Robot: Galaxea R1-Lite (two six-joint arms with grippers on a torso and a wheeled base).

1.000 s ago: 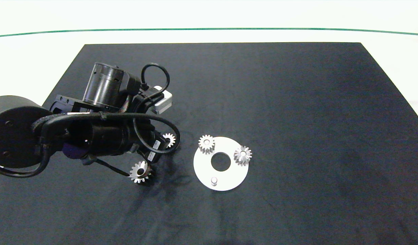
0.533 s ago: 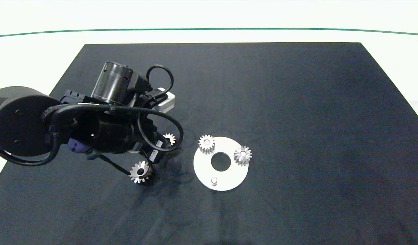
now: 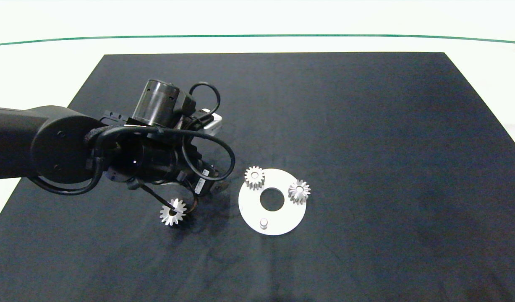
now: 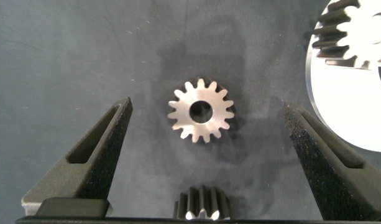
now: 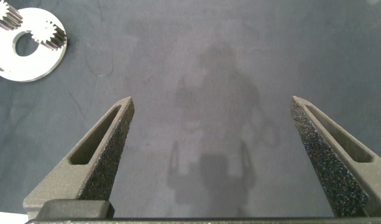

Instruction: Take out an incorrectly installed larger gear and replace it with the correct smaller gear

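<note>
Smaller gear [image 4: 201, 111] flat on the black mat [image 3: 366, 126], bore axis straight up, centred between the wide-spread fingers [image 4: 94, 155] of the left gripper [image 4: 207, 102], touching neither. Larger gear [image 3: 173, 212] close by that gripper's palm; white ring plate [image 3: 282, 220] beyond one fingertip. Right gripper [image 5: 209, 102] equally wide over bare mat.

A white ring plate [image 3: 278, 224] lies on the black mat [image 3: 366, 126]. Two small gears [image 3: 254, 177] and a peg [image 3: 264, 222] sit on the plate.
</note>
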